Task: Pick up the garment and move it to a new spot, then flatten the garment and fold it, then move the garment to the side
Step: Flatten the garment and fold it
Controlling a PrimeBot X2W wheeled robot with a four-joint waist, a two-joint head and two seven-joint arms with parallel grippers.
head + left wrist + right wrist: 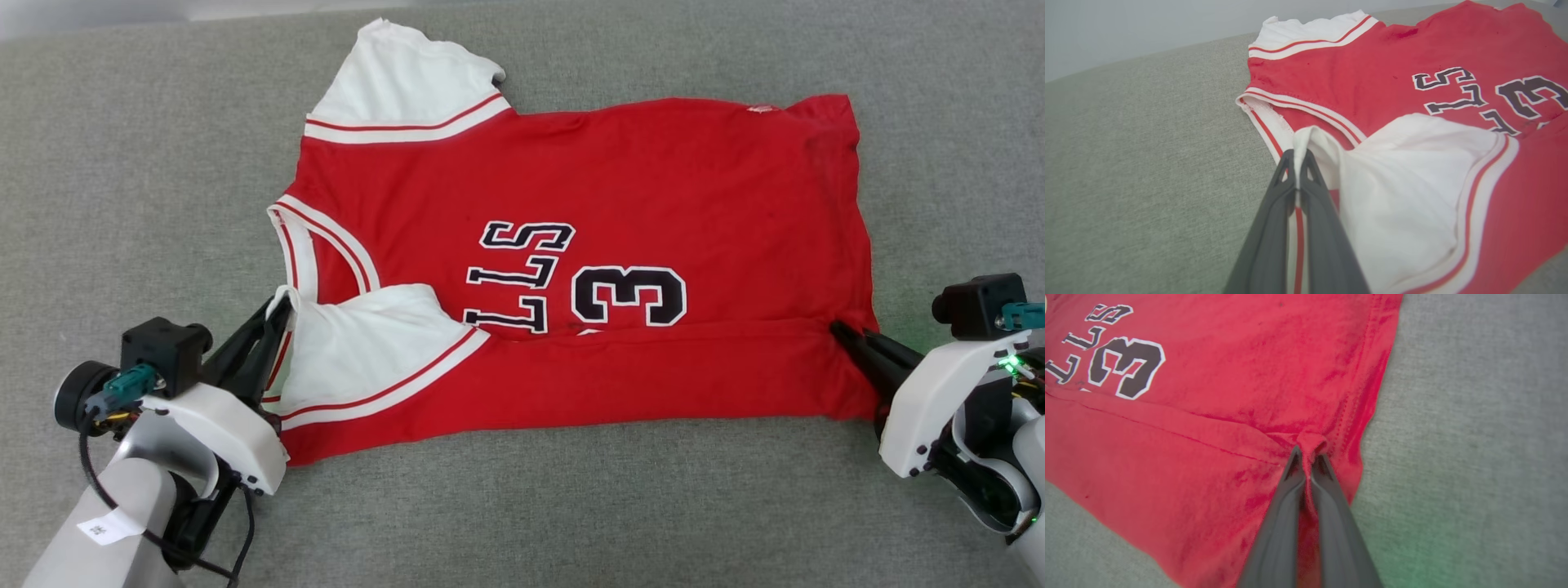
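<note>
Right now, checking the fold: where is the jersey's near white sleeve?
In the head view the sleeve lies at lower left, folded over the red jersey's chest beside the black lettering, its tip pinched in the shut left gripper.

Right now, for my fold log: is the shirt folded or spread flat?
Partly folded: the shirt has its near side turned over its front, covering part of the lettering; the far sleeve lies spread.
</note>
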